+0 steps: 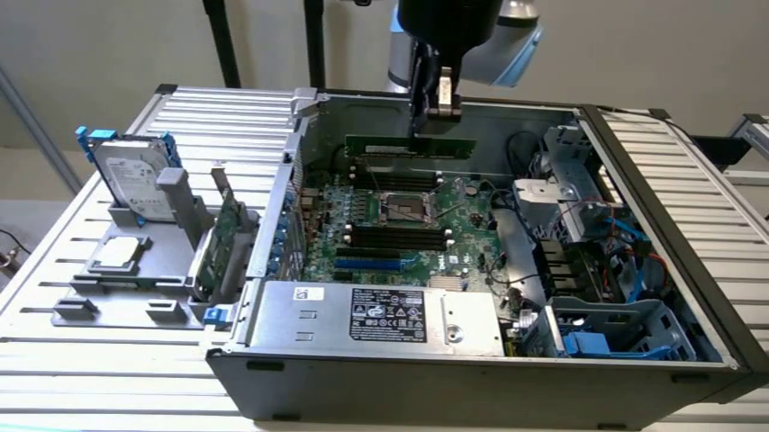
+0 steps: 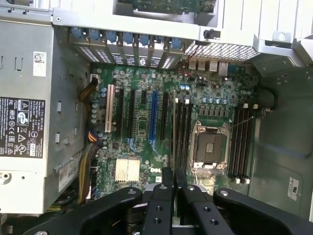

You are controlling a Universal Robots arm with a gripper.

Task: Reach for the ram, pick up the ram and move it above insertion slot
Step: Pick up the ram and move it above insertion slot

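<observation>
Jaws (image 1: 430, 135) grip ram (image 1: 409, 146) over mobo (image 1: 397, 220).

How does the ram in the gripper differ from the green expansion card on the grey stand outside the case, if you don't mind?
The ram is long and low, held by the gripper above the motherboard; the expansion card is taller, standing in the grey stand outside the case. Both are green circuit boards set on edge.

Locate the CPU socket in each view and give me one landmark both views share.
Exterior view: the CPU socket sits mid-motherboard, between two banks of memory slots, below the gripper holding the ram.
Wrist view: the CPU socket lies just beyond the gripper's fingers, flanked by the slot banks.
Shared landmark: the power supply with its black label.
</observation>
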